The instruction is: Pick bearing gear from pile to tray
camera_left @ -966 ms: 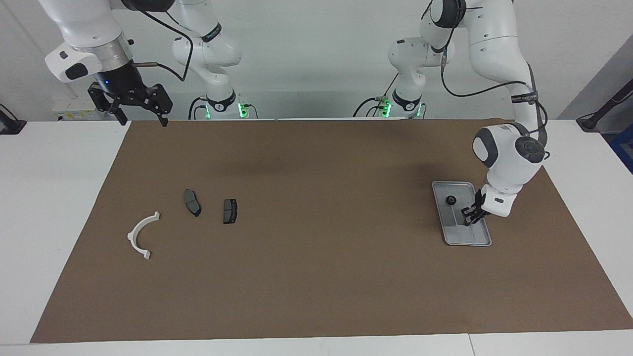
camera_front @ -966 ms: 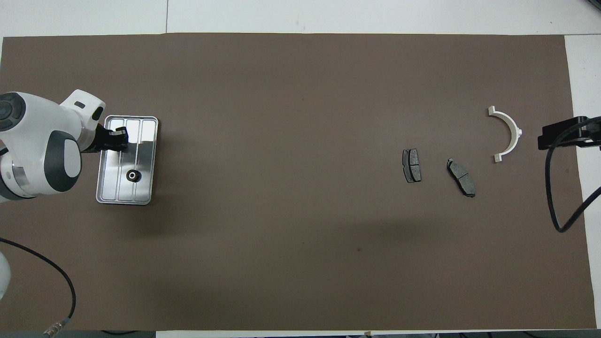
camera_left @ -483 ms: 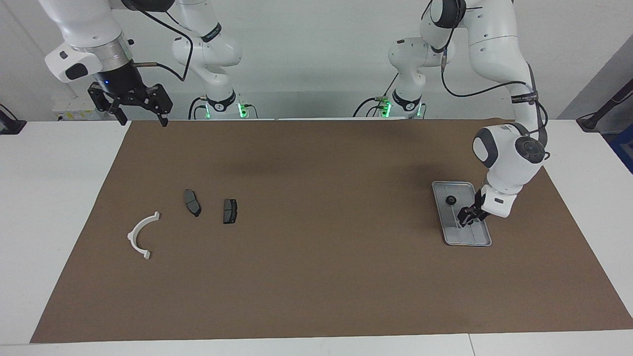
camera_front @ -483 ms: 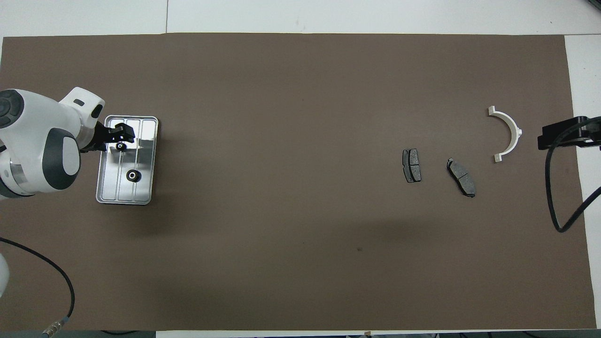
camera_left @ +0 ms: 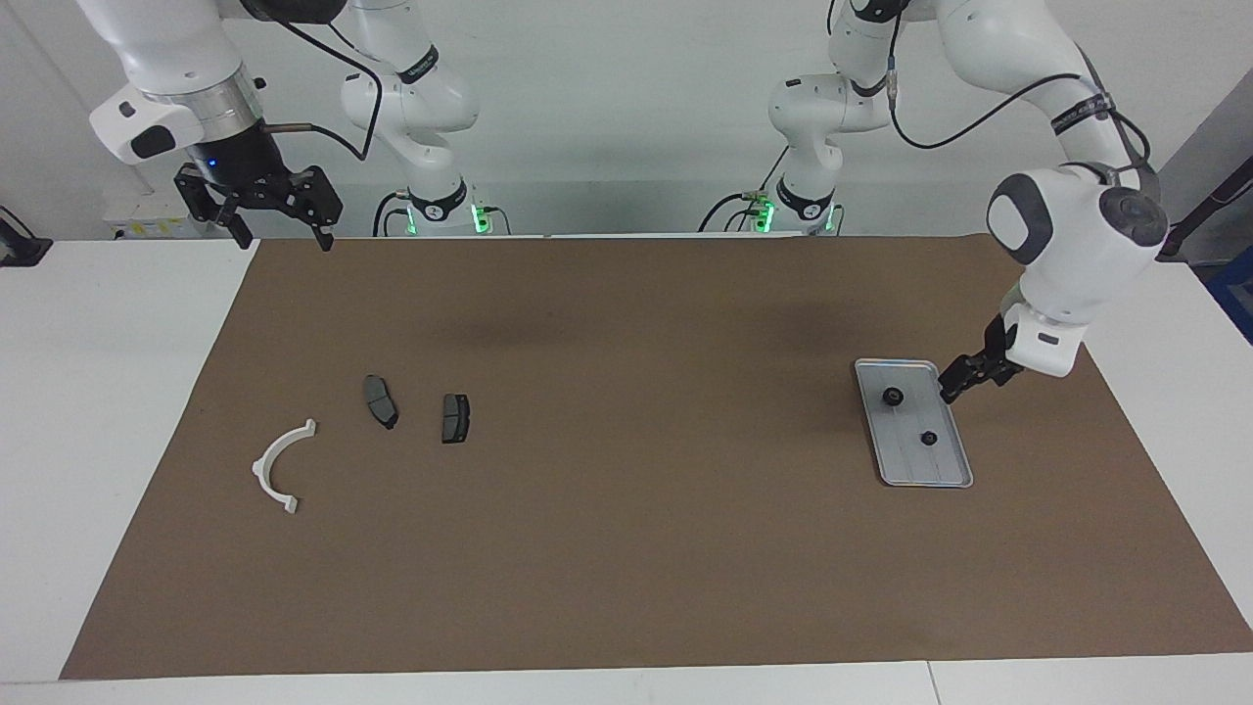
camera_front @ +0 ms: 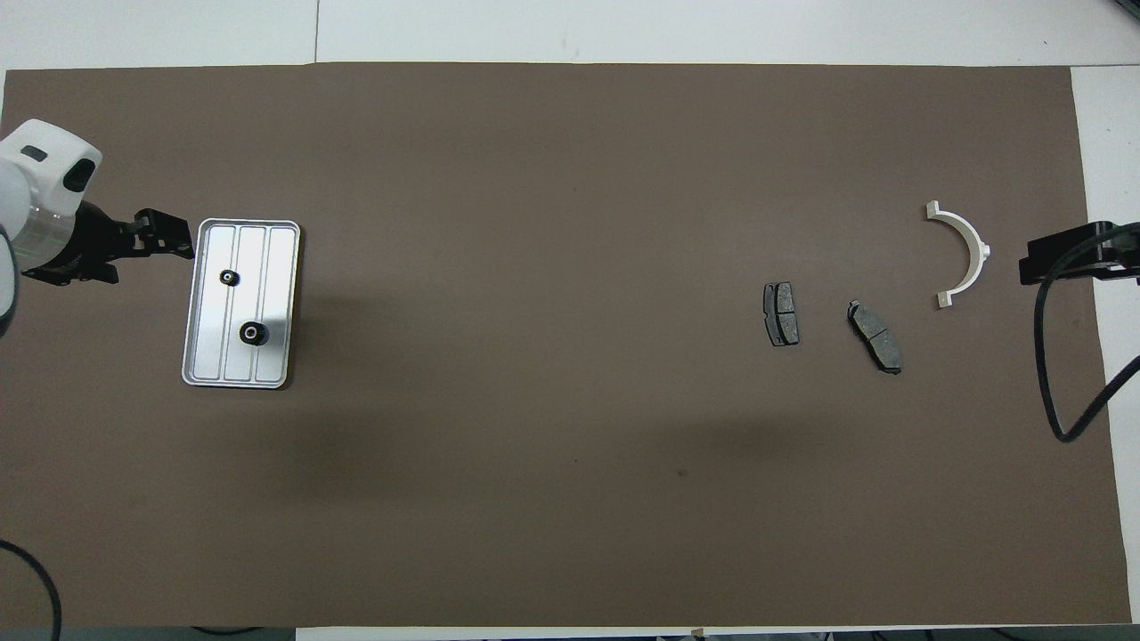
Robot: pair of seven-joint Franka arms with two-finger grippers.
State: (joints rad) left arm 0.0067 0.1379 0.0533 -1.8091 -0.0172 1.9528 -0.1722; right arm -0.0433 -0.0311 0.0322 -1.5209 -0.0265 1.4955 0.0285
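in the view facing the robots, the metal tray (camera_left: pixel 948 477) lies on the brown mat (camera_left: pixel 626 548) near the mat's edge at the left arm's end. two small black gears rest in it: one (camera_left: pixel 892 397) toward the tray's end nearer the robots, the other (camera_left: pixel 928 437) around the middle. the left gripper (camera_left: pixel 957 380) hangs in the air just off the tray's long edge, empty, fingers spread apart. the right gripper (camera_left: pixel 279 233) waits raised over the mat's side edge at the right arm's end, fingers spread, holding nothing. two dark brake pads (camera_left: pixel 381 400) (camera_left: pixel 455 418) and a white half-ring bracket (camera_left: pixel 280 465) lie toward the right arm's end.

from overhead, both gears (camera_front: pixel 229 278) (camera_front: pixel 253 334) sit inside the tray (camera_front: pixel 198 294), apart from each other. the left gripper (camera_front: pixel 169 239) is outside the tray's rim, touching nothing. the pads (camera_front: pixel 781 313) (camera_front: pixel 875 336) and bracket (camera_front: pixel 964 254) lie separate.
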